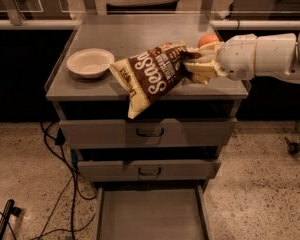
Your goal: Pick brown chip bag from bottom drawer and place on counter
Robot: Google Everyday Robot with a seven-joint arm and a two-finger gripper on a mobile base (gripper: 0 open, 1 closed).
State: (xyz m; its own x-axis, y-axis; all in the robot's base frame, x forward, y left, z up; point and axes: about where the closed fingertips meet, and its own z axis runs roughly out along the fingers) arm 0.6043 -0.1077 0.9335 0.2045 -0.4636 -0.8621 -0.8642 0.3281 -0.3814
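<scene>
The gripper point(191, 65) is hovering over the right front part of the counter point(140, 34), and its fingers are pinching one end of the brown chip bag point(152, 74). The bag is stretching out from there across the front of the counter, tilting down, and its far corner is hanging past the counter's front edge. I cannot tell if the bag is touching the counter yet. A round orange thing point(207, 38) is sitting on the counter just behind the gripper. A small white bowl point(90, 62) is sitting on the left side of the counter, near the bag. Far below the counter, the bottom drawer point(150, 214) is standing open. I think letting go now could be risky: with so much of the bag hanging over the edge, it could be sliding off and dropping down. Pushing it further in could be bumping the bowl.
</scene>
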